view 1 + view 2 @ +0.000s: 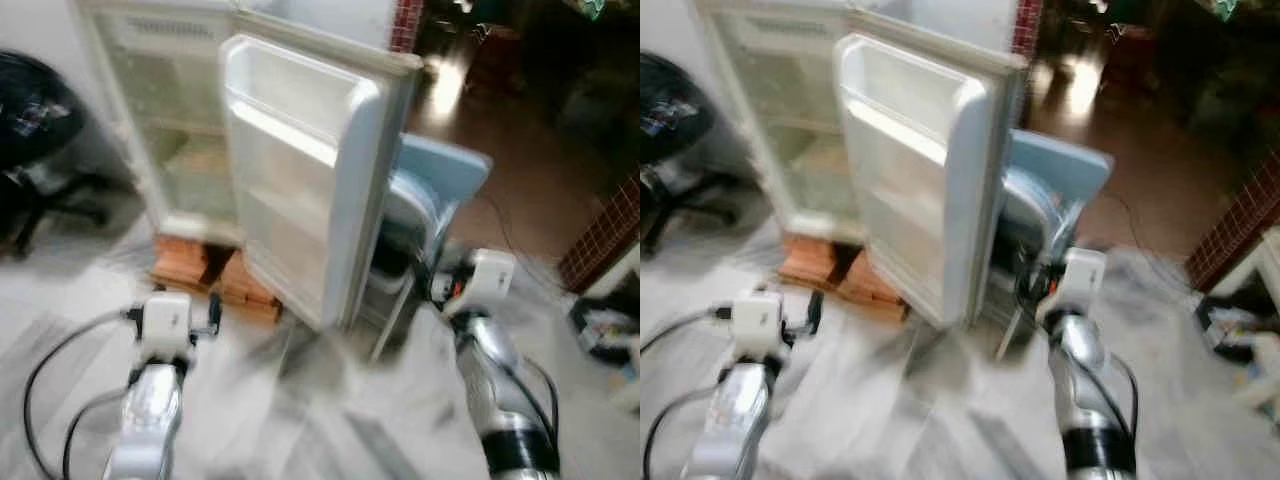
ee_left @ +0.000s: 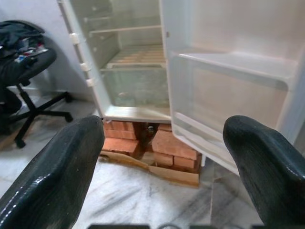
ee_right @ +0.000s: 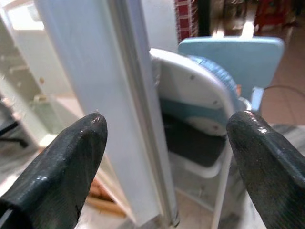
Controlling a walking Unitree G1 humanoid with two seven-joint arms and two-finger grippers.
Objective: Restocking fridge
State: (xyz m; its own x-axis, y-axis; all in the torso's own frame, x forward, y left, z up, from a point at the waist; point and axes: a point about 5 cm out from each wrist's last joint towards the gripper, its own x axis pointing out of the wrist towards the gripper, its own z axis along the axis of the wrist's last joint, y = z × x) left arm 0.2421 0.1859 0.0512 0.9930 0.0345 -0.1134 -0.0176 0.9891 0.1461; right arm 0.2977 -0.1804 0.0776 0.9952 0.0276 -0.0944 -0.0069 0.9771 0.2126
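Fridge (image 1: 160,110) is sitting wide open ahead of the robot, a small white one propped up on a stack of red bricks (image 1: 215,275) on the marble floor (image 1: 300,410), with its door (image 1: 300,180) swung out toward the camera so you see the moulded door shelves on the inside. From the left wrist view the inside has wire shelves (image 2: 136,55) and looks bare as far as I can make out, nothing on the door racks either. Left gripper (image 2: 162,162) hangs low in front of the bricks and the bottom of the cabinet, fingers (image 2: 52,176) spread wide apart and holding nothing. Right gripper (image 3: 167,162) is up near the outer edge of the door, its fingers (image 3: 267,152) also spread wide and empty, with the door edge (image 3: 109,105) running between them in its wrist view, though I can't tell if either finger touches it. Just behind the door stand folded chairs (image 1: 430,210), a light blue one and a white one leaning together. Off on the left side there's a black office chair (image 1: 35,130) with some dark stuff piled on it, near the white wall. Right side has a red tiled pillar (image 1: 610,235) and some clutter on the floor, too blurry to name
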